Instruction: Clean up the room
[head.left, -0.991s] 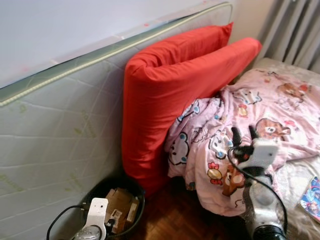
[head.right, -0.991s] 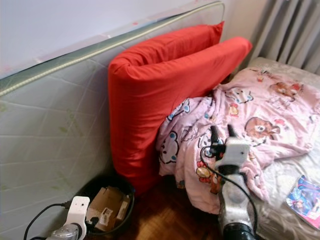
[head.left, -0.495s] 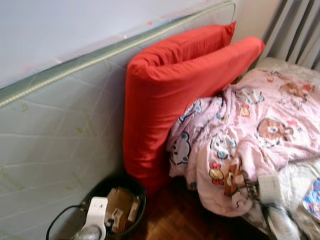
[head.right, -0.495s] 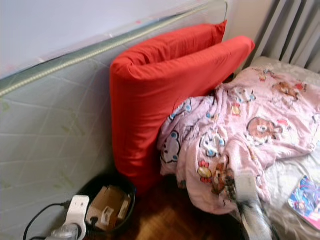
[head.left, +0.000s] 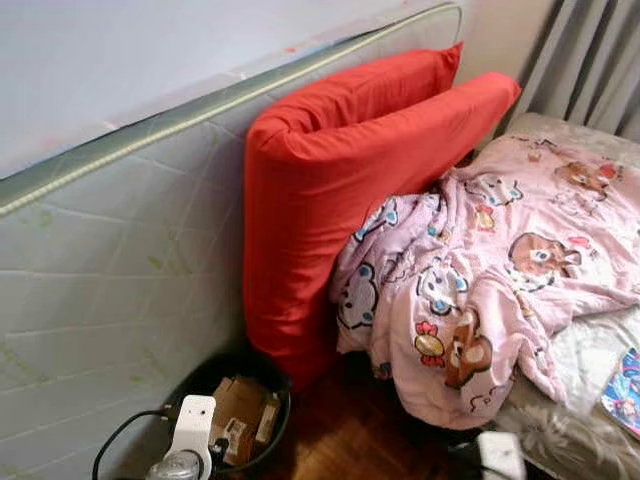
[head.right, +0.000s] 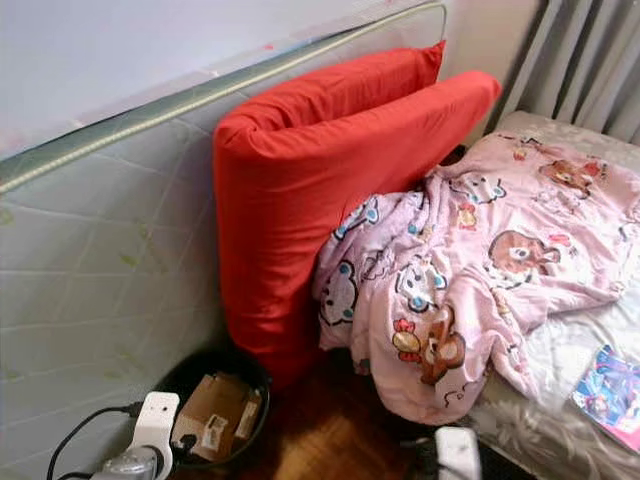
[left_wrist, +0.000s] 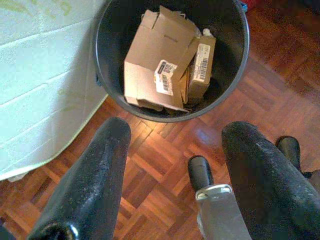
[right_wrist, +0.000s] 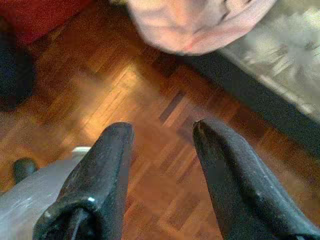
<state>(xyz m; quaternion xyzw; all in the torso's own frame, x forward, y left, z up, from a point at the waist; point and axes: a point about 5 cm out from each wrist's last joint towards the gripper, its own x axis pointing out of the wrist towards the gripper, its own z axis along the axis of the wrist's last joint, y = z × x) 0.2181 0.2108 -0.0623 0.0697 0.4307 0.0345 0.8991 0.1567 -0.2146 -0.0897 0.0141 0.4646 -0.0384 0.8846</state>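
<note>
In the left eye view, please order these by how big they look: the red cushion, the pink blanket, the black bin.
1. Red cushion and pink blanket: look alike in size, no ranking.
2. Black bin: clearly smallest.

No text, brand or number can be read anywhere. In the left wrist view, a white label (left_wrist: 165, 82) with a barcode and small dark print sits on the larger cardboard box (left_wrist: 152, 62) in the black bin (left_wrist: 102, 70), but its characters are too small to make out. A second box (left_wrist: 199, 70) beside it carries a long white strip label (left_wrist: 202, 64) with a barcode, likewise illegible. On the bed, a colourful booklet (head.right: 608, 393) shows printed artwork with no lettering that resolves. The pink blanket (head.left: 500, 270) bears cartoon animal prints but no words.
</note>
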